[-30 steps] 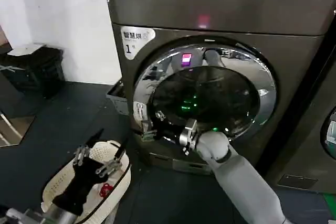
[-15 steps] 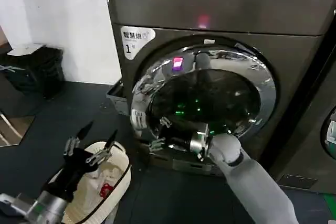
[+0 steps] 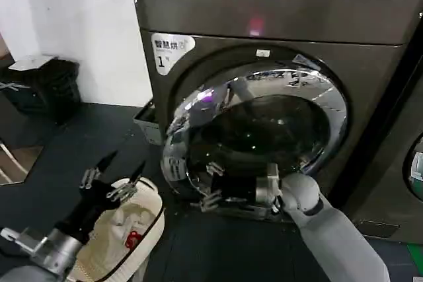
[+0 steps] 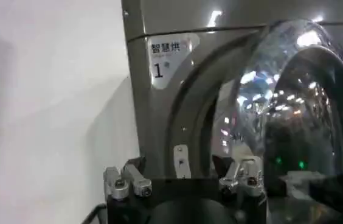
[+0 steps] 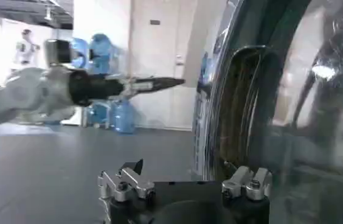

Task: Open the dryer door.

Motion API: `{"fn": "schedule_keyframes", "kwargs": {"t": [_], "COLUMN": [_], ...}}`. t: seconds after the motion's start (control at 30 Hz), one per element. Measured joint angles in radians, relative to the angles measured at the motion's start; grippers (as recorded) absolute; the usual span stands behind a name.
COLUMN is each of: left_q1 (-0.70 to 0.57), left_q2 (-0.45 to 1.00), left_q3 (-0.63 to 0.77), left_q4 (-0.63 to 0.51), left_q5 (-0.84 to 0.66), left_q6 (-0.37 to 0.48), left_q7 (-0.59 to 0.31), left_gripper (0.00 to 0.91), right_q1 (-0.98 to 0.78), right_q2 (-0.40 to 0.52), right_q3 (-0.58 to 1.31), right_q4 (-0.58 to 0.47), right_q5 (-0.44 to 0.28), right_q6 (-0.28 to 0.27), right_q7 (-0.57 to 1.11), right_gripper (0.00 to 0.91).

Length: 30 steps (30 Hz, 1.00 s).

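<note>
My right gripper (image 3: 221, 196) fingers stand apart around the chrome-ringed dark glass dryer door (image 3: 264, 130) edge, so I should pull outward slowly along its hinge arc.

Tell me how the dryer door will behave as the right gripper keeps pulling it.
The dryer door probably swings stiffly on its hinge side rather than flexing: chrome ring and bulging glass look rigid. Polished chrome may be slippery under the right gripper. Likely heavy, given its width across the dryer.

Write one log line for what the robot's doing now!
right gripper: at dryer door lower rim, door ajar | left gripper: open over basket
</note>
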Motion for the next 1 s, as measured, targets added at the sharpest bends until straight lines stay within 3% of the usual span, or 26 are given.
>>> {"fn": "schedule_keyframes", "kwargs": {"t": [0.17,0.67,1.0], "left_q1": [-0.023,-0.064,-0.122], "left_q2": [0.016,0.096,0.182], "left_q3": [-0.002,-0.054,-0.056], "left_q4": [0.023,0.049,0.113], "left_q5": [-0.008,-0.121,-0.34], "left_q6": [0.021,0.055,0.04], "left_q7": [0.005,0.032,0.076], "left_gripper": [0.907,0.907,0.907], "right_q1": [-0.02,-0.121,-0.19], "right_q2": [-0.021,-0.084,-0.133], "right_q3": [0.021,0.108,0.161], "right_q4": [0.017,0.071,0.103], "right_q5": [0.038,0.046,0.046], "right_q6": [0.001,0.034,0.053], "right_q7": [-0.09,-0.373,-0.555], "right_gripper": [0.907,0.907,0.907]}}
